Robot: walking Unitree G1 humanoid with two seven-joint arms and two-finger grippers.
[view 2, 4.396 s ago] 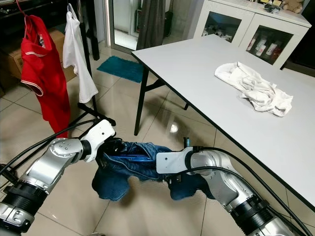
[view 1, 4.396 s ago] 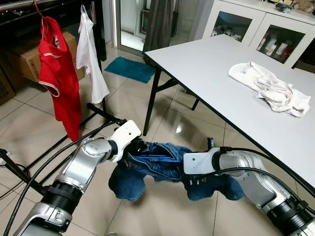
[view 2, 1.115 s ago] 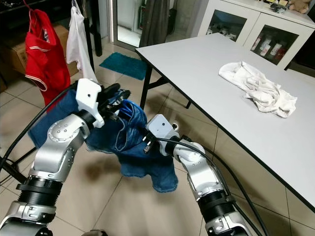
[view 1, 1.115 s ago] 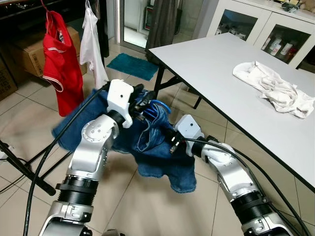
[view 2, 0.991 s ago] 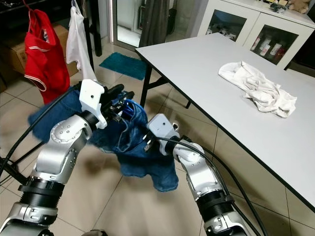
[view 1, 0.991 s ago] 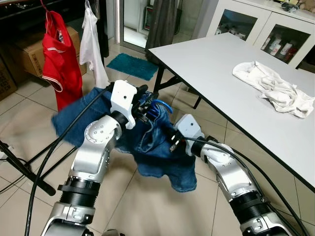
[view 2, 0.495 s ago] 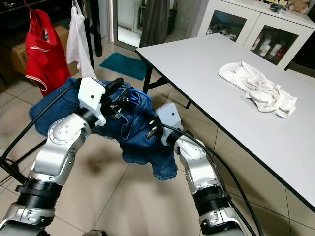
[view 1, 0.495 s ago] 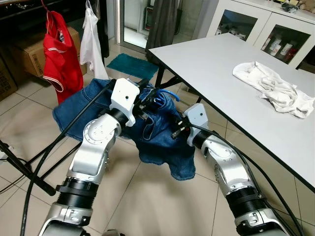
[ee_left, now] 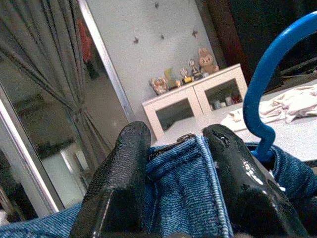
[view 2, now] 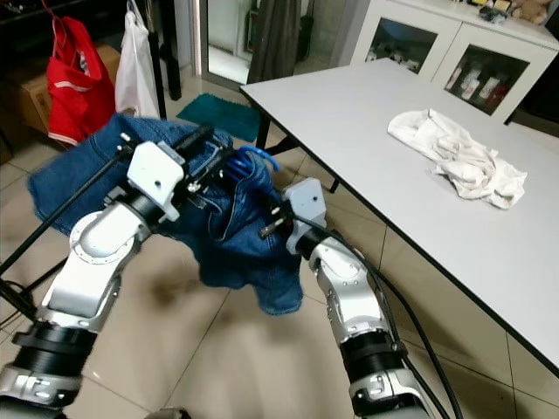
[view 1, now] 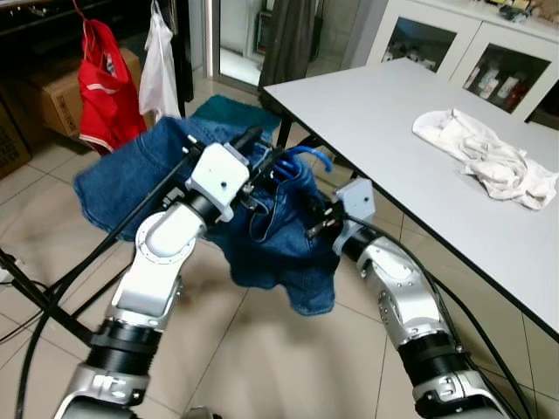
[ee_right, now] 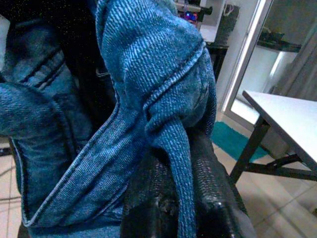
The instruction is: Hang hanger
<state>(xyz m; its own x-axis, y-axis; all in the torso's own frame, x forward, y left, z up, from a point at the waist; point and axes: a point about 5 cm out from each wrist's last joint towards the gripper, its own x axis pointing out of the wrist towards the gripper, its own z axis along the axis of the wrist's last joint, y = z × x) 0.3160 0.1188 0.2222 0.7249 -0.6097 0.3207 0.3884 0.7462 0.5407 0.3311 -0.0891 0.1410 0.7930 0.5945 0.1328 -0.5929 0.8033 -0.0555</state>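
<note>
Hanger (view 1: 306,159) body under jeans (view 1: 271,236)

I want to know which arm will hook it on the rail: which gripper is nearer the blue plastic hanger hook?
Left. The left gripper pinches the denim shorts right beside the blue plastic hanger hook; the right gripper grips denim lower down.
</note>
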